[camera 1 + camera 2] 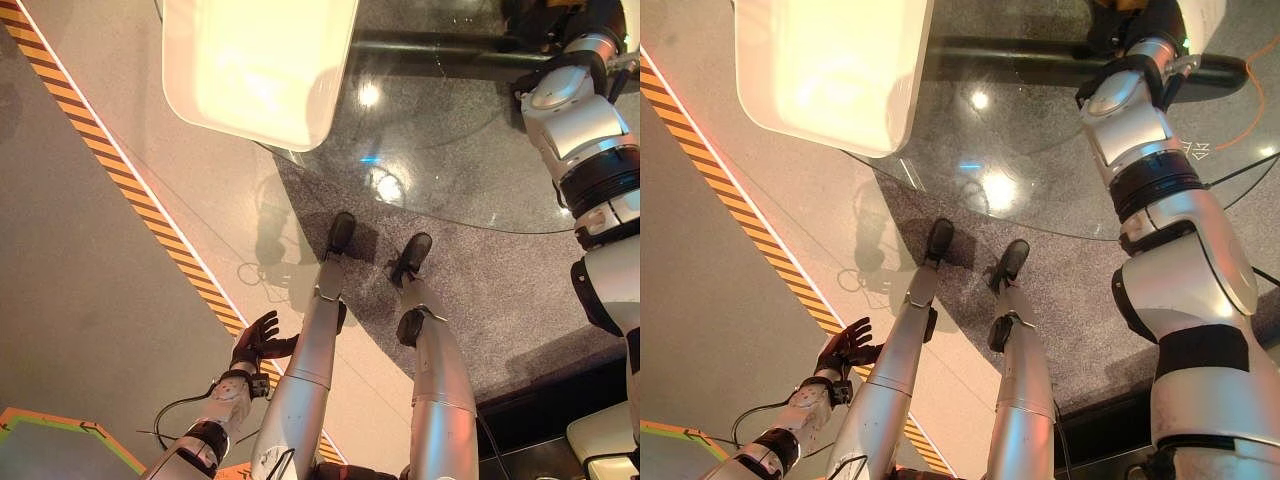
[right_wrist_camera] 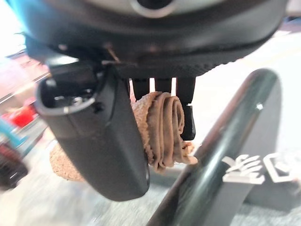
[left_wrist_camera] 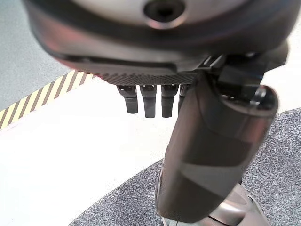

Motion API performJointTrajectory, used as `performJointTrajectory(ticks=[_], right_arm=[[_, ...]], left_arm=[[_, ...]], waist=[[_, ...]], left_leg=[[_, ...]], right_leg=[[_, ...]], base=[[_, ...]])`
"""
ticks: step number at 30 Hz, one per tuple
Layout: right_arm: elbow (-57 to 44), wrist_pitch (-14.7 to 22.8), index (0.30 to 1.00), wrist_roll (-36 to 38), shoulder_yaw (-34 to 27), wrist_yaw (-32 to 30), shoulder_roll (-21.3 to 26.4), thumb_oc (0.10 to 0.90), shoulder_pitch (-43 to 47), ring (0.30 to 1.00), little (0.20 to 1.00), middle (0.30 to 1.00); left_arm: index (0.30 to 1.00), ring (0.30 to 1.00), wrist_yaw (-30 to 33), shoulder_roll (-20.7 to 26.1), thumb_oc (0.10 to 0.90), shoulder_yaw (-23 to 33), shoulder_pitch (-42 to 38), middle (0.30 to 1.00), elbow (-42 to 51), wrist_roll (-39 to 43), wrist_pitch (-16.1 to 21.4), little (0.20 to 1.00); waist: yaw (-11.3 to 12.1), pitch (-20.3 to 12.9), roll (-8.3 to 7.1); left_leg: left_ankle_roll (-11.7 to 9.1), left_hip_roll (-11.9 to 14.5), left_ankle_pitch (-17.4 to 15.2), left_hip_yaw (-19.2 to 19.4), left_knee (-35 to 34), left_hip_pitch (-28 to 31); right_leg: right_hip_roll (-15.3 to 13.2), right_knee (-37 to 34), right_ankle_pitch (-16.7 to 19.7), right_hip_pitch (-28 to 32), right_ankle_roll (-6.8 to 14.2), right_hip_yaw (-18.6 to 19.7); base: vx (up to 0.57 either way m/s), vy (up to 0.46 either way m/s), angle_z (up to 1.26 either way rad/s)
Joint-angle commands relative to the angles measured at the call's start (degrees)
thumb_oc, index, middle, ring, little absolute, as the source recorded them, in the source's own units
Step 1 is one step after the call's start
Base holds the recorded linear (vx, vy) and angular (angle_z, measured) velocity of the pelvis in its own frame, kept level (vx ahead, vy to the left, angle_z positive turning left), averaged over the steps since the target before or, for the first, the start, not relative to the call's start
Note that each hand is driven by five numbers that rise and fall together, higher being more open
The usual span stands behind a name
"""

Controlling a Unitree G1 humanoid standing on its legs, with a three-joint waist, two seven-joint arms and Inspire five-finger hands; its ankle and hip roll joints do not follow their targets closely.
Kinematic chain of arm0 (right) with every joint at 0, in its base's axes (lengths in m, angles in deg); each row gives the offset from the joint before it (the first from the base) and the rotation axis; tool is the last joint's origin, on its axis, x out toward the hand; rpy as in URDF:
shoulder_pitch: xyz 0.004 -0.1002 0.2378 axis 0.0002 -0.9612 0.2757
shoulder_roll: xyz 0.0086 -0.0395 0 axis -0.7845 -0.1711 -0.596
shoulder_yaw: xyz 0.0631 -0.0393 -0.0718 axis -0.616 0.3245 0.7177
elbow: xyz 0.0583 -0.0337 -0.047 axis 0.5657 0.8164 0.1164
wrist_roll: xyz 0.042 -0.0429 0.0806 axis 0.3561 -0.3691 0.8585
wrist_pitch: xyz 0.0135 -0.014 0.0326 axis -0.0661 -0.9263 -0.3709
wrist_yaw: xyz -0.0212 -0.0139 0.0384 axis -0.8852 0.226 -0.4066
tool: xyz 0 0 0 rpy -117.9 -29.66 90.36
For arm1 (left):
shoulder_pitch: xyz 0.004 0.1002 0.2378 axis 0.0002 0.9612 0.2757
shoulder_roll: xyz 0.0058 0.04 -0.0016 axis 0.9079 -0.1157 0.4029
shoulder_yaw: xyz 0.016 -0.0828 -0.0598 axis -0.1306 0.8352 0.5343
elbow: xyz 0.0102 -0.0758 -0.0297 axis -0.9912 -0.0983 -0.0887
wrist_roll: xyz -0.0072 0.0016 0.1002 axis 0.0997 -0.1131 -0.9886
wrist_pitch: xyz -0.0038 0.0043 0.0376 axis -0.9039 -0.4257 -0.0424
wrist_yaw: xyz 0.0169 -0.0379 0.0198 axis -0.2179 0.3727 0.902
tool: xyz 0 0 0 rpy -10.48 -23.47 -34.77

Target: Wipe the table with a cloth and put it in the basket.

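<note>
Above grey carpet and a glass table (image 1: 470, 190), a brown cloth (image 2: 162, 129) is being gripped in the right robot hand (image 2: 101, 141); the left robot hand (image 1: 258, 340) is being held relaxed.

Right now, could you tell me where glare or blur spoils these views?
Eye views: the white table is washed out by glare, and lamp reflections spot the glass tabletop. Right wrist view: the brown cloth pinched in the right hand is sharp, the background blurred. Left wrist view: the left hand is soft-focused.
</note>
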Motion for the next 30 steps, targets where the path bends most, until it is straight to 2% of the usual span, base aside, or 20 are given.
performJointTrajectory(ticks=[1, 6, 12, 20, 26, 30], right_arm=[[-6.5, 3.8, 0.3, -4.3, 1.8, 6.6, -3.7, 0.1, 0.0, 0.3, 0.2, 0.3], [-8.5, 3.4, 0.3, -6.5, 1.6, 11.2, -5.6, 0.1, -1.7, 0.3, 0.2, 0.3], [-10.0, -0.2, 0.3, -10.4, 3.0, 17.7, -6.7, 0.1, -5.0, 0.3, 0.2, 0.3], [-8.4, -2.4, 0.3, -16.4, 5.2, 26.9, -7.5, 0.1, -8.6, 0.3, 0.2, 0.3], [-6.7, -2.6, 0.3, -19.7, 5.6, 27.3, -6.8, 0.1, -10.0, 0.3, 0.2, 0.3], [-3.5, -1.8, 0.3, -21.4, 5.5, 23.3, -4.4, 0.1, -9.8, 0.3, 0.2, 0.3]], left_arm=[[0.9, 0.9, -0.6, 2.3, 0.8, -0.1, 8.8, 0.9, 0.9, 0.4, 0.1, 0.9], [0.9, 0.9, -0.6, 2.1, 0.8, 0.2, 8.7, 0.9, 0.7, -0.1, 0.3, 0.9], [0.9, 0.9, -0.9, 2.1, 0.8, 0.8, 7.8, 0.9, 0.4, 0.0, -0.2, 0.9], [0.9, 0.9, -1.3, 2.0, 0.8, 1.1, 6.9, 0.9, -1.1, 0.1, 0.4, 0.9], [0.9, 0.9, -1.7, 2.0, 0.8, 0.9, 6.5, 0.9, -2.1, 0.8, 1.4, 0.9], [0.9, 0.9, -1.6, 2.1, 0.8, 1.0, 6.7, 0.9, -2.9, 0.5, 2.3, 0.9]], waist=[[3.4, -1.2, 0.49], [3.4, -1.2, 0.25], [3.0, -1.2, 0.08], [2.6, -1.2, 0.07], [2.1, -1.2, 0.21], [1.7, -1.2, 0.29]], left_leg=[[4.8, -0.3, -3.2, 5.9, 2.5, 0.4], [4.7, -0.3, -3.2, 5.8, 2.3, 0.8], [4.7, -0.2, -2.9, 6.0, 2.1, 1.1], [4.6, -0.1, -2.5, 6.4, 1.7, 0.9], [4.6, 0.0, -2.1, 6.7, 1.4, 0.9], [4.7, 0.1, -2.2, 6.8, 1.2, 1.2]], right_leg=[[-3.2, -4.5, 5.1, 1.4, 5.0, 2.3], [-3.0, -4.4, 5.1, 1.6, 4.9, 2.3], [-2.9, -4.6, 5.1, 1.8, 4.9, 2.6], [-2.8, -4.7, 5.4, 1.5, 4.7, 2.6], [-2.6, -4.8, 5.4, 1.4, 4.6, 2.9], [-2.4, -5.0, 5.7, 1.5, 4.7, 3.2]], base=[[0.0, 0.0, 0.0], [0.0, 0.0, 0.0], [0.0, 0.0, 0.0], [0.0, 0.0, 0.0], [-0.01, -0.006, 0.0], [-0.03, -0.049, 0.0]])
